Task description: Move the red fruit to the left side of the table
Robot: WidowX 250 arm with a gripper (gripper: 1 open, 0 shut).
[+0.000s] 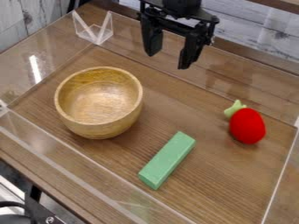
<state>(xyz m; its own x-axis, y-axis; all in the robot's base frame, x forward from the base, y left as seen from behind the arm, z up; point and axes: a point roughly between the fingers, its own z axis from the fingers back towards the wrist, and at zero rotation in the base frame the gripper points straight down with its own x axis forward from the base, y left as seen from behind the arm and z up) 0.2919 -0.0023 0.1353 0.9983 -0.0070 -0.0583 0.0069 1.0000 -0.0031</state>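
The red fruit [246,125] is a small matte strawberry-like toy with a green leafy top, lying on the right side of the brown wood-grain table [198,101]. My gripper [170,51] hangs at the back centre, above the tabletop, pointing down. Its two black fingers stand apart with nothing between them. It is well to the upper left of the fruit and not touching it.
A round wooden bowl [100,101] sits on the left half of the table. A green rectangular block [167,160] lies near the front centre. Low clear acrylic walls [281,175] edge the table, with a clear bracket [93,28] at the back left.
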